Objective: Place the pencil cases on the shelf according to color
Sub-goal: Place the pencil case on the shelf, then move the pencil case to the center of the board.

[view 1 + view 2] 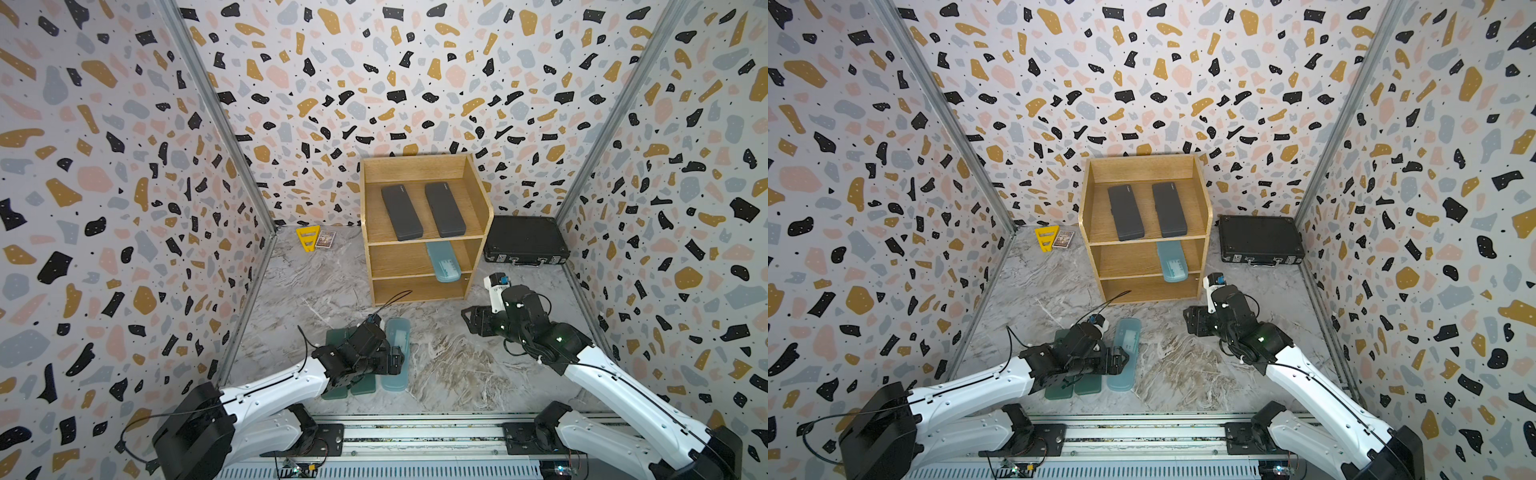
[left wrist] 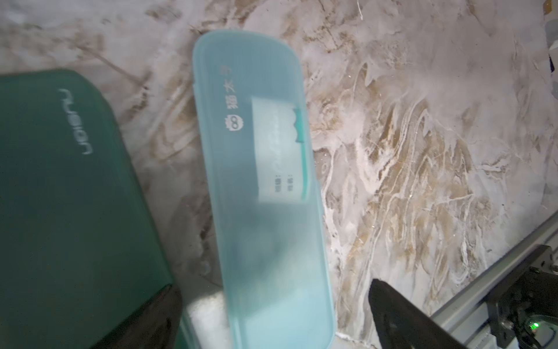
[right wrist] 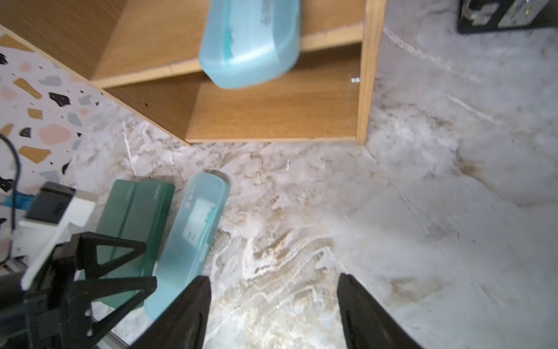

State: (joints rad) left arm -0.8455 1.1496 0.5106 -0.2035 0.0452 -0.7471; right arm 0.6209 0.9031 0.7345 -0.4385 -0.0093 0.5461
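The wooden shelf (image 1: 478,208) holds two dark grey pencil cases (image 1: 402,212) (image 1: 444,210) on its top tier. A light blue case (image 1: 442,262) lies on the middle tier and overhangs the front edge. On the floor lie another light blue case (image 2: 262,169) and two green cases (image 3: 136,217), side by side and partly under my left arm. My left gripper (image 2: 276,314) is open, its fingers standing either side of the floor blue case's near end with gaps. My right gripper (image 3: 273,290) hangs open and empty over bare floor, in front of the shelf's right side.
A black briefcase (image 1: 525,241) lies right of the shelf by the wall. A yellow plastic piece (image 1: 308,238) and a small card box (image 1: 325,240) sit at the back left. Patterned walls close three sides; the arms' metal rail (image 1: 415,432) runs along the front.
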